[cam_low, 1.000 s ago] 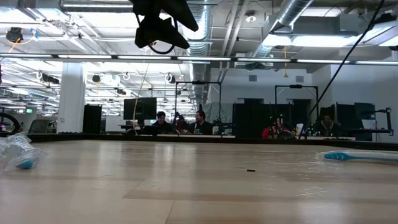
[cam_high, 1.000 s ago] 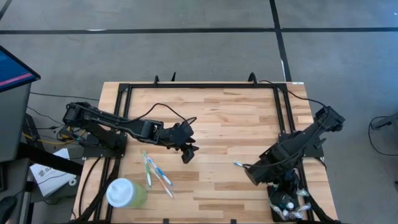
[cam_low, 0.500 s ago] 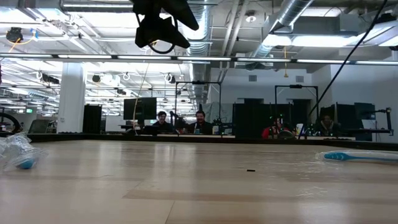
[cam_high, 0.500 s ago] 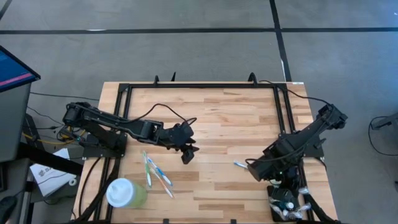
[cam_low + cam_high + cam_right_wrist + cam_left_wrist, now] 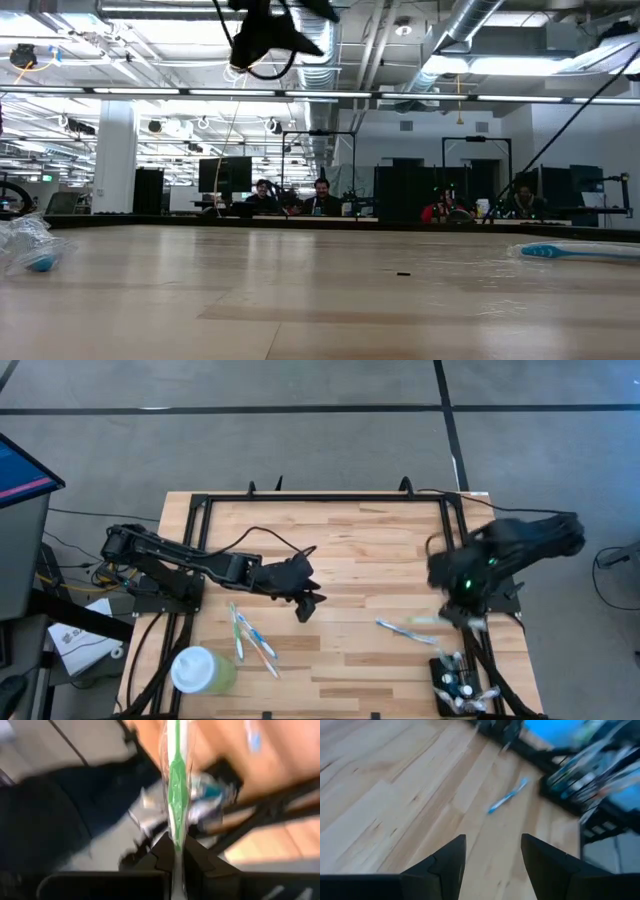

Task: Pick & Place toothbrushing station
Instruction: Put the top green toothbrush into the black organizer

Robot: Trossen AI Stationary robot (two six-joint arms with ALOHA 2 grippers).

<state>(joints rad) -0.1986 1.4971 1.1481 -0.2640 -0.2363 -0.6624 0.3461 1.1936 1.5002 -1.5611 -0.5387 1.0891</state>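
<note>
Just logged a big swing on the right side: found the right tool [image 5: 175,851] lifted off the bench [image 5: 340,550] and carried toward the far edge, blurred with motion, where half a second back it sat low beside the blue brush [image 5: 405,627]. Saw that tool clamped tight on a wrapped green brush [image 5: 175,780], handle pinched between the fingers, head pointing away from the wrist. Left the blue brush lying alone on the wood, clear of either arm.

Spotted the station [image 5: 455,685] at the near right corner, on the wood by the frame rail, already bristling with brushes. Not lifted, not touched.

Found the left tool [image 5: 492,851] hovering mid-bench, fingers apart, nothing between them, barely shifted over the last second. Noted a cup [image 5: 203,670] and a few loose brushes [image 5: 250,635] near it, unmoved.

Read as a carry under way: probably bringing the green brush over from the station to mid-bench. Expect it to be laid on the open wood. Risk of slip inside the slick wrapper.
</note>
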